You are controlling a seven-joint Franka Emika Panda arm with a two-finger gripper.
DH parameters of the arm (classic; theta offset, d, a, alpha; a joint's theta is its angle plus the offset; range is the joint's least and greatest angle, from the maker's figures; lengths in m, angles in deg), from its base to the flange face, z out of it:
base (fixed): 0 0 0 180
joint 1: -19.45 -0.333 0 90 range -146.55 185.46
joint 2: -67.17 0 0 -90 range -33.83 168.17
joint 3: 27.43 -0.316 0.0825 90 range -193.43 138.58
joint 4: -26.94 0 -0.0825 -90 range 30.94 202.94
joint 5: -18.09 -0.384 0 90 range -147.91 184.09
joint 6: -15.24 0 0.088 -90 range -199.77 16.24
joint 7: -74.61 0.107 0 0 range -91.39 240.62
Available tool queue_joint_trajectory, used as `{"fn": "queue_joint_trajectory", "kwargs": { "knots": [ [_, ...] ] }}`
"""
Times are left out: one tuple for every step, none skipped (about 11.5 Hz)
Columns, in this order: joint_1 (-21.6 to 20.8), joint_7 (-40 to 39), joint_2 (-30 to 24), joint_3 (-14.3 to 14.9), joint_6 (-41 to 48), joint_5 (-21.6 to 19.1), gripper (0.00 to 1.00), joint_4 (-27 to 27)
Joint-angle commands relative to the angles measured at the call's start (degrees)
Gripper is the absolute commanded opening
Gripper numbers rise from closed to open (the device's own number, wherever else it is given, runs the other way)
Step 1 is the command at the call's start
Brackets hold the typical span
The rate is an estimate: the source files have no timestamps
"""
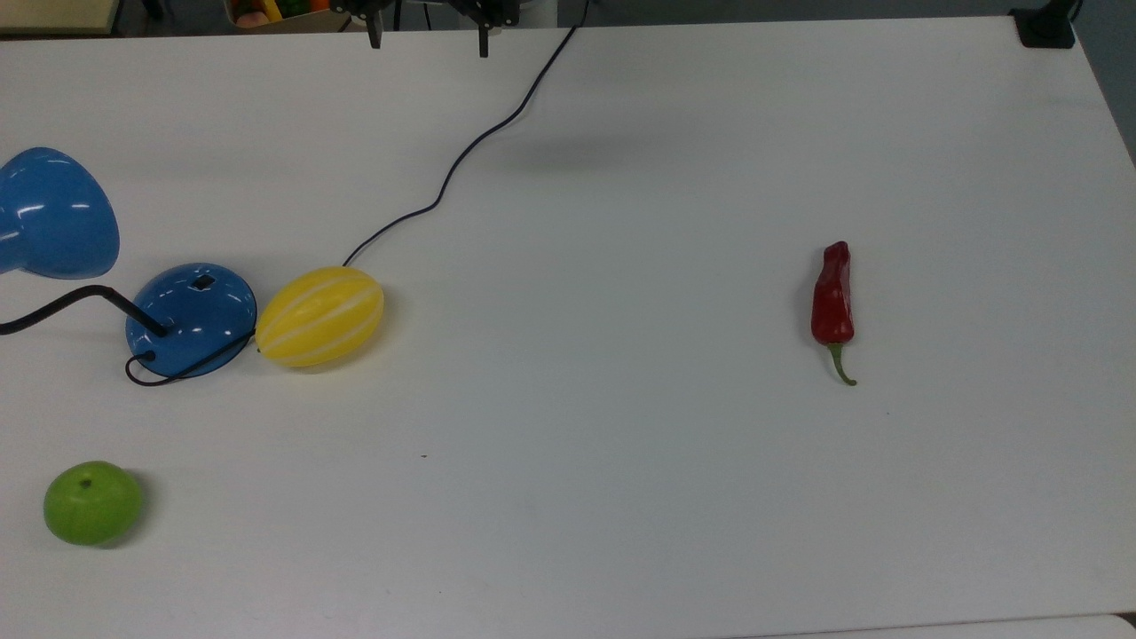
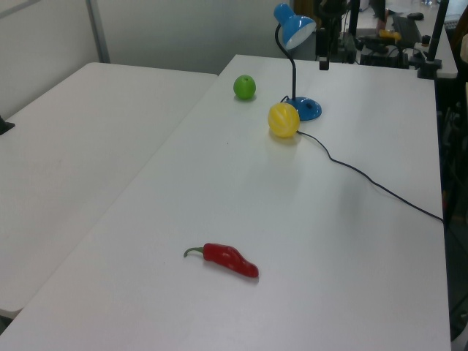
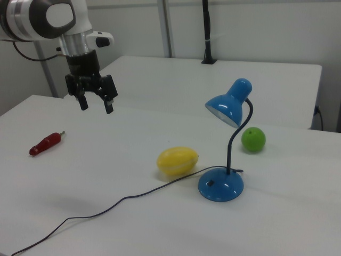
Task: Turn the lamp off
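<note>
The lamp stands at the top view's left, with its glossy blue dome base (image 1: 191, 318), a small black switch (image 1: 203, 282) on the dome, a black bent neck and a blue cone shade (image 1: 53, 213). In the right view the lamp base (image 3: 221, 186) sits at the right under the shade (image 3: 226, 109). My gripper (image 3: 96, 106) hangs open and empty in the air, well to the right view's left of the lamp. In the top view the gripper (image 1: 429, 44) is at the upper edge, far from the base.
A yellow striped melon (image 1: 320, 316) lies against the lamp base. The black cord (image 1: 461, 160) runs from there to the table's far edge. A green apple (image 1: 91, 501) sits at the top view's lower left and a red chili (image 1: 832, 297) at the right.
</note>
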Motion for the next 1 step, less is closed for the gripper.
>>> {"fn": "queue_joint_trajectory", "kwargs": {
  "knots": [
    [-2.3,-0.7,0.4,2.6,2.0,-1.1,1.00,-1.3]
  ]
}}
